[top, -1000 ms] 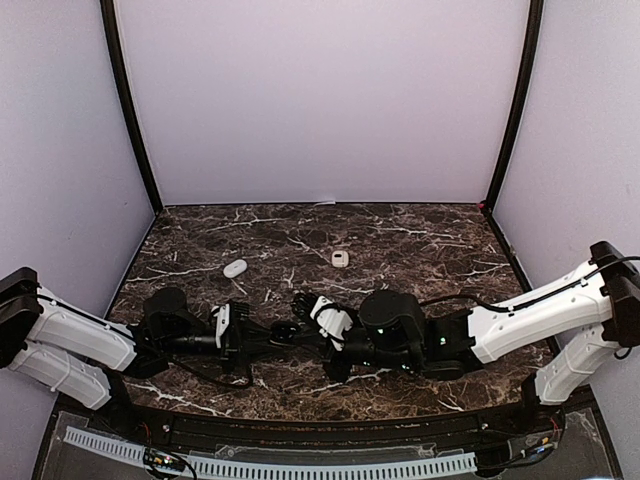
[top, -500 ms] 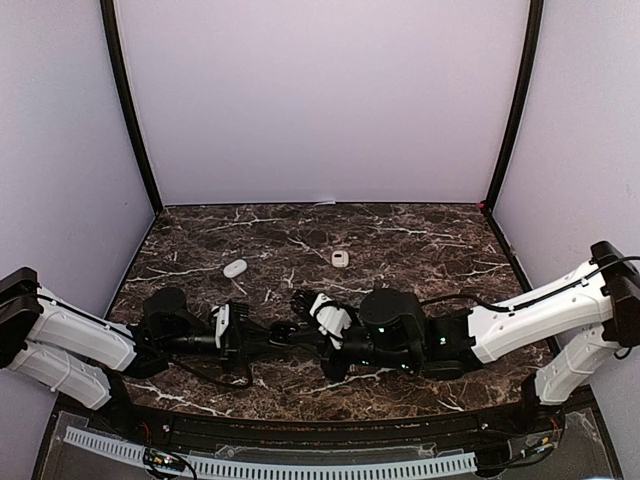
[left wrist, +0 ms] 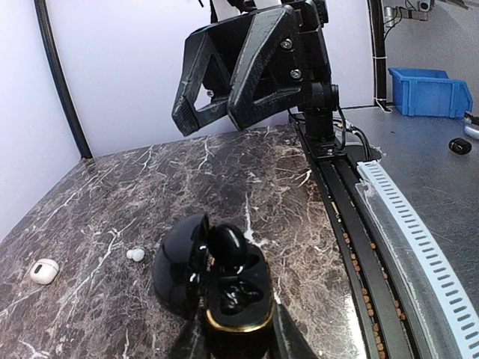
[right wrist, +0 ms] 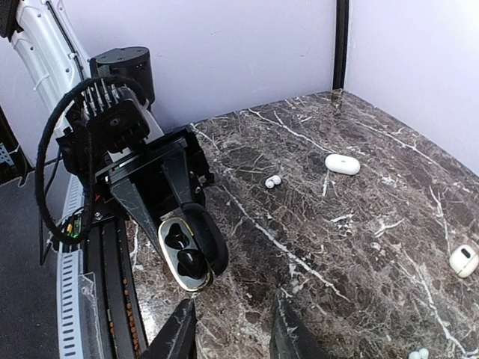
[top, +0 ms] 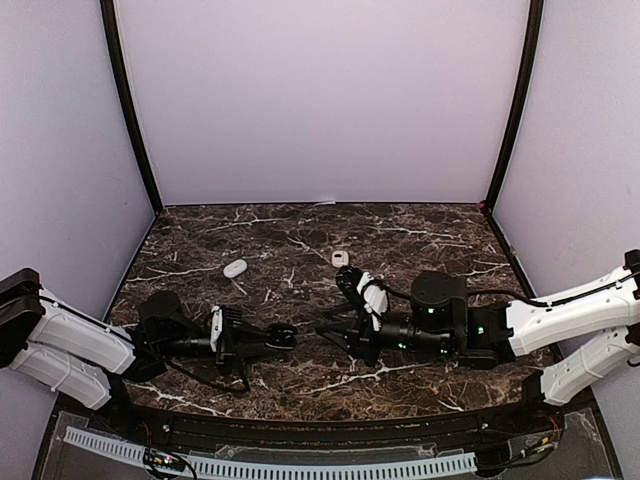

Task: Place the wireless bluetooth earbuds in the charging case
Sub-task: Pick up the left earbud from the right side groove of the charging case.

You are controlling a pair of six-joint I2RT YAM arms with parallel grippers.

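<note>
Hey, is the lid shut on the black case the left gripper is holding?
No, the black case in the left gripper has its lid swung open.

Bright, even lighting; pictures sharp, shadows faint.

— What carries everything?
— A dark worktop [top: 420,225], brown-black marble pattern with white veins.
— And around the worktop?
— Pale lilac walls: a back wall [top: 320,100] at its far edge, and side walls to left and right. A black post [top: 130,110] stands at the worktop's far left corner, and another post [top: 512,110] at its far right corner.
— Along its near edge?
— A black track [left wrist: 348,224] runs right against the worktop. Just beyond it lies a white slotted strip [top: 270,466].
— Anything further out?
— In the left wrist view, a blue bin [left wrist: 428,93] sits on a grey surface [left wrist: 434,172] past the strip, well apart from the worktop. A small dark object [left wrist: 459,146] lies near the bin; I cannot tell what it is.
</note>
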